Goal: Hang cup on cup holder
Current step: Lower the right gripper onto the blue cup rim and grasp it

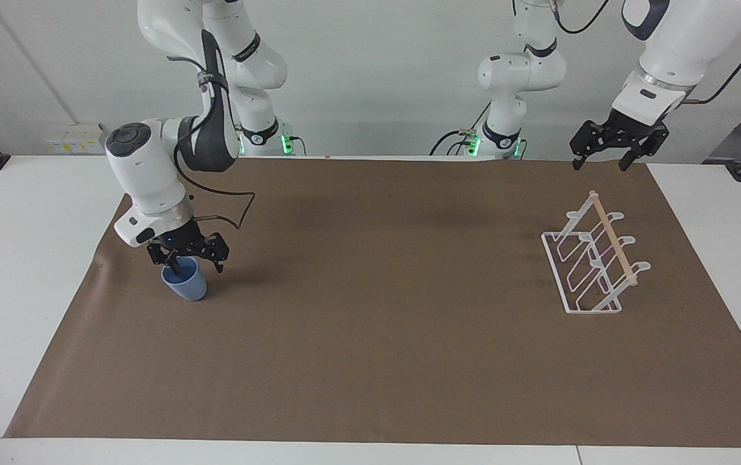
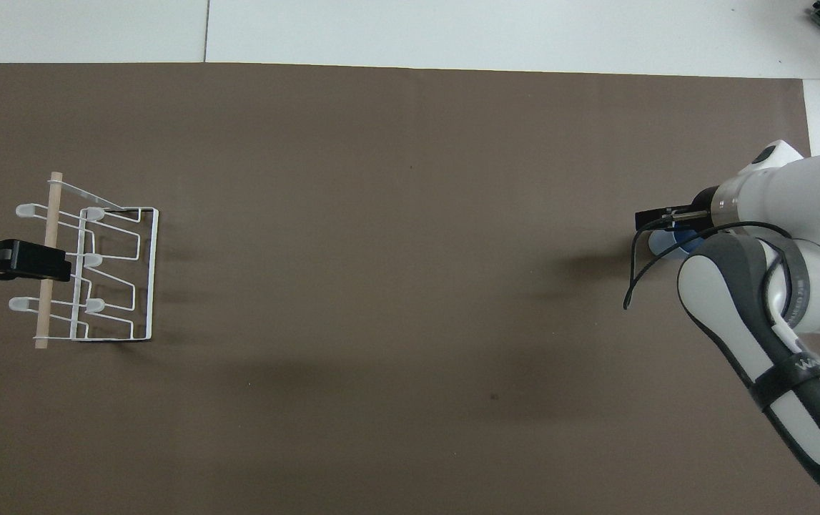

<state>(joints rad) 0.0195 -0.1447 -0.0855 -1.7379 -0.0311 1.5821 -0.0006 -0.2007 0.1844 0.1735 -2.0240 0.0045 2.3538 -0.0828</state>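
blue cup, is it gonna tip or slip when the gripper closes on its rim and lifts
The cup looks small and thin-walled, so probably light and easy to lift. It tapers to a narrow base, so a sideways nudge could tip it. The right gripper straddles its rim, one finger inside; the smooth wall might slip in a loose pinch.
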